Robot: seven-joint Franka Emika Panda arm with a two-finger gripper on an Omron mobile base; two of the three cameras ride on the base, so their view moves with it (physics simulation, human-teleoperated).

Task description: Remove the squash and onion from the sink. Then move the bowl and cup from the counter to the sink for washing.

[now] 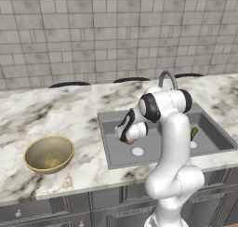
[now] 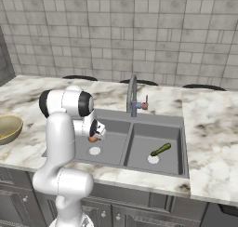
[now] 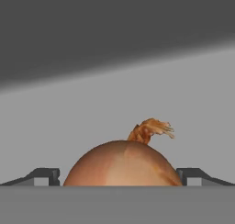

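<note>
We read no writing or brand on anything. One wide olive-gold speckled bowl [image 1: 49, 153] sits on the marbled worktop [image 1: 56, 114], left of the grey double-basin sink [image 2: 179, 151]. One round reddish-brown onion [image 3: 121, 163] lies in the left basin, between the spread fingertips [image 3: 43, 176] of the hand [image 3: 118, 177], ungripped. One slim dark green squash [image 2: 160, 150] lies in the right basin beside a white drain hole [image 2: 153, 159]; we count two drain holes.

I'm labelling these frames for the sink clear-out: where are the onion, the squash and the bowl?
onion [image 3: 121, 165]: hand view, on its rounded brown top.
squash [image 2: 161, 150]: right base view, mid-length of its green body.
bowl [image 1: 49, 154]: left base view, on its inner wall.
</note>
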